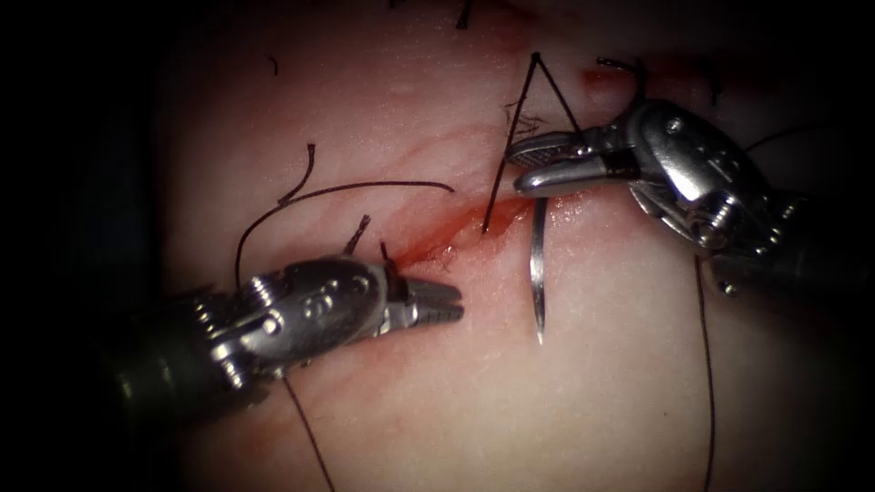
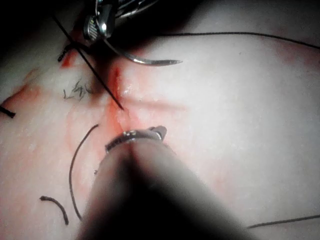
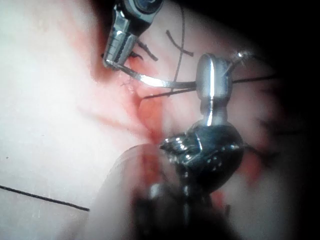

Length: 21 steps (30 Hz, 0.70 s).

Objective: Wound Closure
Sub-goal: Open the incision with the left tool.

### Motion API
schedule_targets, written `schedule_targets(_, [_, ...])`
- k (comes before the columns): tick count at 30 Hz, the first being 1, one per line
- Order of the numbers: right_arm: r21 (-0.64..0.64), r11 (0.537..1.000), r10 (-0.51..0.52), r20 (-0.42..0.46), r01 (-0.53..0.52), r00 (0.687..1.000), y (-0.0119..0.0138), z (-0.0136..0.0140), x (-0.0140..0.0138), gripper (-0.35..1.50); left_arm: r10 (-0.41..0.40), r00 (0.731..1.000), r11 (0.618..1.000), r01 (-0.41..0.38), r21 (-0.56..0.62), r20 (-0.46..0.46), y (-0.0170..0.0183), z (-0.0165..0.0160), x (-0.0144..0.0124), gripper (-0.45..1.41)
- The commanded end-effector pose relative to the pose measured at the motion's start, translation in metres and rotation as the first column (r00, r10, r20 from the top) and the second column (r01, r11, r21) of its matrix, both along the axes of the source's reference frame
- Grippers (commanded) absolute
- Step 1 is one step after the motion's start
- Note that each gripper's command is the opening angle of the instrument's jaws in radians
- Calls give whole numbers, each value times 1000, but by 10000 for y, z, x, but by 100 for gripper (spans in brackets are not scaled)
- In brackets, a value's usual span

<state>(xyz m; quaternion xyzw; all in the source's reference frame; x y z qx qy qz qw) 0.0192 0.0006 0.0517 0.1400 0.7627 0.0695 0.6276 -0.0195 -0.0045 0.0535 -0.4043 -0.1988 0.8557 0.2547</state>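
**Over the cut, needle held clear of the tissue**

Right of the cut (image 1: 456,228), the needle (image 1: 538,273) hangs free, clenched near its blunt end by the right tool (image 1: 533,164). Thread (image 1: 497,182) enters the cut. Keeping that grip steady seems wise. The left tool (image 1: 442,305) looks closed on nothing. Thread's far run is cut off.

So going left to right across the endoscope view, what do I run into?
Left arm's end effector, shut on nothing, at the left end of the cut → needle, clear of the tissue, hanging point-down from its blunt end → right arm's end effector, shut on it → loose thread down the right side.
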Motion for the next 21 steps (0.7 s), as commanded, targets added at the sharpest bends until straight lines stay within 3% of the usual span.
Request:
schedule_targets(1, [-9,1000,1,-2,-2,1000,5,2,6,-35,-3,1000,1000,3,-8,1,5,3,-6,-24])
schedule_targets(9, [-82,997,9,13,-8,1000,3,2,12,-35,-70,997,996,68,-53,-44,23,13,-12,-4])
schedule_targets(16, [-94,996,10,15,-9,1000,1,1,15,-35,-76,995,996,73,-60,-57,35,30,-11,-4])
schedule_targets(21, [-99,995,12,15,-11,1000,2,1,15,-35,-77,992,997,74,-31,-98,32,45,-9,8])
